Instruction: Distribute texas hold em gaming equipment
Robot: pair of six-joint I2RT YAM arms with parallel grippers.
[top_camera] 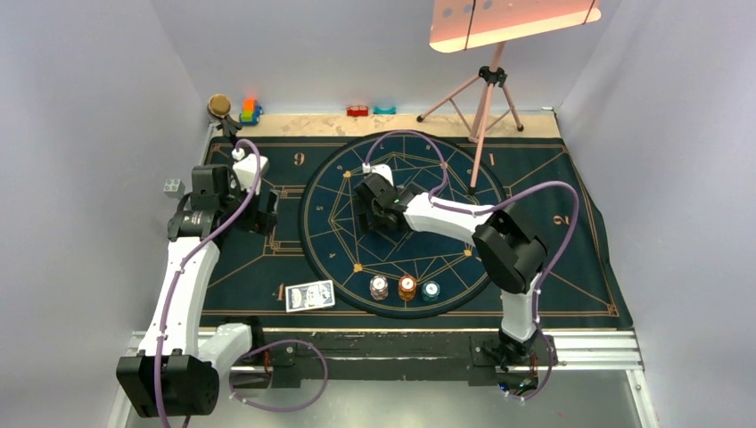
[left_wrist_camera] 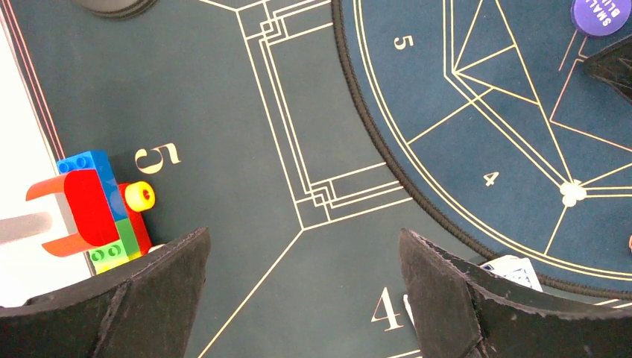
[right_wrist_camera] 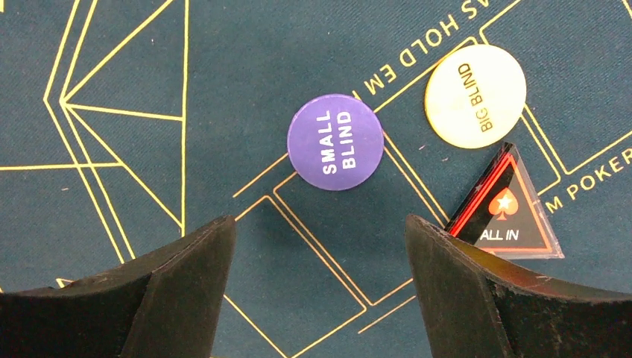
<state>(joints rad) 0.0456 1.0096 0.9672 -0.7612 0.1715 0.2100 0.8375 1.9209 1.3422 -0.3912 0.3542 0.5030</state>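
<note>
The purple small blind button [right_wrist_camera: 335, 142] lies flat in the middle of the big gold circle [top_camera: 334, 223] on the dark mat [top_camera: 579, 267]. The pale big blind button [right_wrist_camera: 475, 95] lies near it, also inside the circle. The red all in token [right_wrist_camera: 507, 212], a triangle, lies just beside the big blind button. The right gripper [right_wrist_camera: 319, 231] hangs over the middle of the circle with its two fingers wide apart, and it holds nothing. The small blind button shows between its fingers, down on the mat. Three little piles of chips [top_camera: 407, 286], white, orange and teal, stand in a row inside the near edge of the circle. The cards [top_camera: 310, 294] lie just outside that edge, to the left. The left gripper [left_wrist_camera: 304, 239] is outside the circle on its left side, wide open and holding nothing. The toy blocks [left_wrist_camera: 100, 205] sit well apart from the circle, at the edge of the mat.
</note>
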